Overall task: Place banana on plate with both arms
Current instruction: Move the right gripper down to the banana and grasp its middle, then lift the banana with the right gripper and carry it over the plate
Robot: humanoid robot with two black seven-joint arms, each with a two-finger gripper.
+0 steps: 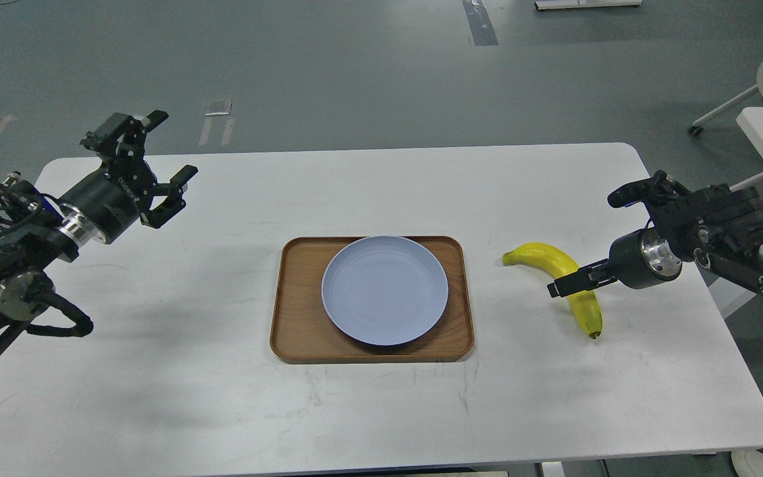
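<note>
Here, long white table (176,397) on grey floor (355,73); curved yellow banana (544,257) beside brown wooden tray (299,341) under round blue-grey plate (385,290). Left gripper (171,150) spread wide; right gripper (563,286) over banana, can't tell.

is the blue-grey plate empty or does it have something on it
Empty. The round pale blue-grey plate shows only bare surface; it sits on the brown wooden tray, and the curved yellow banana lies on the white table.

Right gripper (570,283) over the banana (554,260); plate (385,290) on tray (295,318); left gripper (168,151) spread wide.
</note>
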